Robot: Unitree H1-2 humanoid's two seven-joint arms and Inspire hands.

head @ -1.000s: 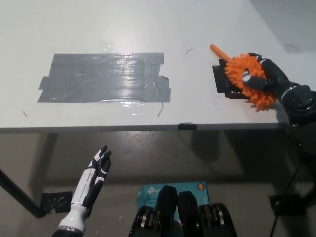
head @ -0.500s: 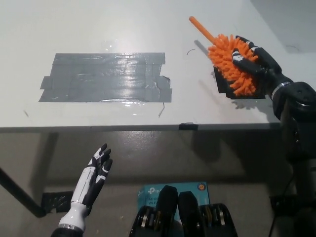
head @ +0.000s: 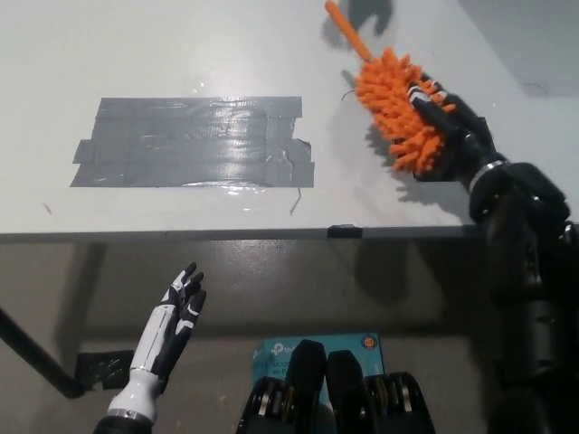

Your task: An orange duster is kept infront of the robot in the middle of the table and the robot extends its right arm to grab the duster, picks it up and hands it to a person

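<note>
Duster [head: 398,117]: orange, shaggy, thin handle toward the far edge.
Right hand [head: 445,127]: fingers clamped on duster.
Left hand [head: 172,325]: below near edge, fingers apart.
Table [head: 181,54]: white — grey tape patch [head: 194,142].

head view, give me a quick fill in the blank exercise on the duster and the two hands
1. The right hand is shut on the ____ duster.
2. The duster's handle points toward the picture's upper ____.
3. The left hand rests below the table edge, its fingers ____.
4. A patch of grey ____ is stuck on the table.

Missing words: orange; left; open; tape
</note>
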